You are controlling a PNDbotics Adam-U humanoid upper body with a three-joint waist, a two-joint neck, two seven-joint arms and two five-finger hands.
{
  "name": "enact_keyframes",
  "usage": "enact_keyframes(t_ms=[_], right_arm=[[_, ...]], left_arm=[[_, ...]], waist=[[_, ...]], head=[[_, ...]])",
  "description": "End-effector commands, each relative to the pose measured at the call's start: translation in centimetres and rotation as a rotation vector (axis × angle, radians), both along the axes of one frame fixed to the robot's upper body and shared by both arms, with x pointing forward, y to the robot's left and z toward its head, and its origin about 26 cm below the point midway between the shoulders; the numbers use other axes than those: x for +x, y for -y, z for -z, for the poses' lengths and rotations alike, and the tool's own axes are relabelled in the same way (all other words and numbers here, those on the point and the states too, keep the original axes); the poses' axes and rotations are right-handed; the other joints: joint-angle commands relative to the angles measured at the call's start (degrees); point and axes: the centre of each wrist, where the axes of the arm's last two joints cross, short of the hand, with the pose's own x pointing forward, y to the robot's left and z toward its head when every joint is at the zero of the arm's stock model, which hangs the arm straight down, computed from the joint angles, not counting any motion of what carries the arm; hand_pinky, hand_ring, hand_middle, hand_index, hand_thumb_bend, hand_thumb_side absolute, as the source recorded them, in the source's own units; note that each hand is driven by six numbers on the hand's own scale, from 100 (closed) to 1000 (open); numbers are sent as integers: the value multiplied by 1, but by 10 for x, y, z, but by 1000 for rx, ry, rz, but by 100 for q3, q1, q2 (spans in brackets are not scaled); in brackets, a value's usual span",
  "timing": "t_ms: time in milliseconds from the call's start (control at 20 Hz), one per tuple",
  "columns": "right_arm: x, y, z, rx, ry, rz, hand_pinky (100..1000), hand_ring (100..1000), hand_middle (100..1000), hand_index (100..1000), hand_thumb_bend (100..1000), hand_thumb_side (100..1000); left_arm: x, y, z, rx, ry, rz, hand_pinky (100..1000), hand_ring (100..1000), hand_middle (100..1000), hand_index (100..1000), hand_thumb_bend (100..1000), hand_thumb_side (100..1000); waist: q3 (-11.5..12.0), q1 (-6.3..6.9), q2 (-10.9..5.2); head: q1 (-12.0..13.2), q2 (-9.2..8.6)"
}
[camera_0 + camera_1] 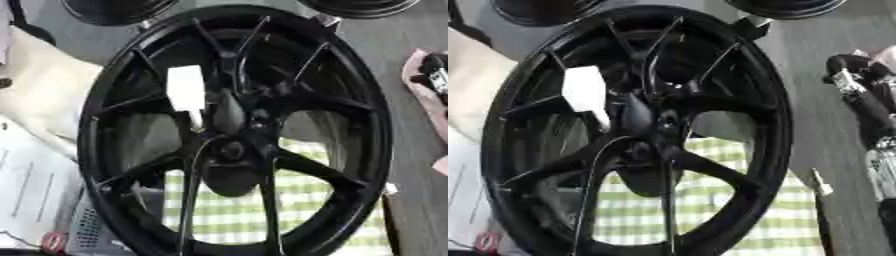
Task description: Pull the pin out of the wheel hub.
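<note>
Black hand [859, 90] beside wheel hub [232, 150]

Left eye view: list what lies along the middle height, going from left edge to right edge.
Cream cloth → black wheel rim → white pin → wheel hub → grey floor → pink object at the right edge.

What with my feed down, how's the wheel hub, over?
Left robot hand unseen; right robot hand beside wheel. Pin at hub visible. White pin standing in a hole.
</note>
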Motion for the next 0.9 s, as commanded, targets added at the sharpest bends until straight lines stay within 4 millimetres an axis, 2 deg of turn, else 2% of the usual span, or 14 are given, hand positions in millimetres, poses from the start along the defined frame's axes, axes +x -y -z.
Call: enact_keyframes(t_ms=[50,550,900], right_arm=[[-3,3,-10,-18,30,1,897,660,605,726,370,405],[-10,7,1,-23,-2,4,898,661,606,725,409,395],[-16,12,5,-33,-11,13,898,662,606,725,413,395]], left_arm=[[-3,-6,-12,38,31,-16,638,747,583,708,734,494],[-8,-14,-15,107,16,-31,639,748,583,710,739,496],[-14,-26,-31,260,8,-45,643,749,585,713,740,502]], waist=[[12,-13,-193],[83,-46,-322],[119,-72,-323]], head=[[9,36],[43,159],[8,220]])
